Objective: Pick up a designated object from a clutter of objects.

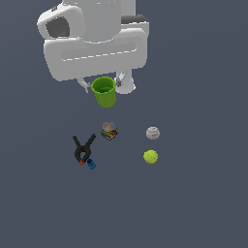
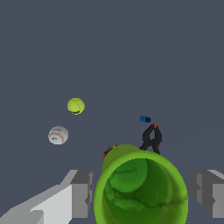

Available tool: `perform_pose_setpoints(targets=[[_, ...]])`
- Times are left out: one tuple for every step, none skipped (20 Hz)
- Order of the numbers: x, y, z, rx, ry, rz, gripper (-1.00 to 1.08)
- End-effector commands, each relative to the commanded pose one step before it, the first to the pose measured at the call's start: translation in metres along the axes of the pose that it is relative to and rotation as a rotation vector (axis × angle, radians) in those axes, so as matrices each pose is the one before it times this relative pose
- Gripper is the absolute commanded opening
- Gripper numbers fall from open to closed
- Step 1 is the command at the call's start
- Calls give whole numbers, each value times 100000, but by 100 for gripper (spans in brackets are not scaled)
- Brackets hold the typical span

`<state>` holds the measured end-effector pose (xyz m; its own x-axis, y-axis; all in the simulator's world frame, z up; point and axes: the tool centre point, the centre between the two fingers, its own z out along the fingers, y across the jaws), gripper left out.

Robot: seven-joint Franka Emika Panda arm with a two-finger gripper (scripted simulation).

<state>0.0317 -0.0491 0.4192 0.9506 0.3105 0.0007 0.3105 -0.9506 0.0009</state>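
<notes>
The lime-green cup hangs upright just under the white hand, above and apart from the other items. My gripper is shut on it, with one finger on each side of the rim. The wrist view looks down into the cup; the grey fingers press against its two sides, and my gripper holds nothing else. The rest of the clutter lies below: a black spring clamp, a tiny blue piece, a multicoloured cube, a whitish ball and a yellow-green ball.
In the wrist view the yellow-green ball, whitish ball, clamp and blue piece lie on the dark floor beyond the cup. The cube peeks out from behind the cup's wall. The white arm body fills the top of the exterior view.
</notes>
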Motion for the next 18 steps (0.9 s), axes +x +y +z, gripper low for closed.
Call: perform_pose_setpoints(targets=[[10,-188,-498,51,-57,61,-100],[15,-27,-66,0,0,0,-100],[6,-8,-20,0,0,0,-100],[-6,51,169,18,-22,-40,-100],[10,-2,-17,0,0,0,-100],[29,-5,-50,0,0,0,-100],[48,-9,-82,0,0,0,-100],[67,-12,-115,0,0,0,-100],[86,-15,-147,0,0,0,-100],[104,-18,-178,0,0,0,-100],[122,-21,-209,0,0,0,-100],[140,-23,-238,0,0,0,-100],[157,-25,-266,0,0,0,-100],[174,-27,-293,0,0,0,-100],[186,-27,-311,0,0,0,-100],[171,-24,-283,0,0,0,-100],[152,-20,-249,0,0,0,-100],[133,-17,-217,0,0,0,-100]])
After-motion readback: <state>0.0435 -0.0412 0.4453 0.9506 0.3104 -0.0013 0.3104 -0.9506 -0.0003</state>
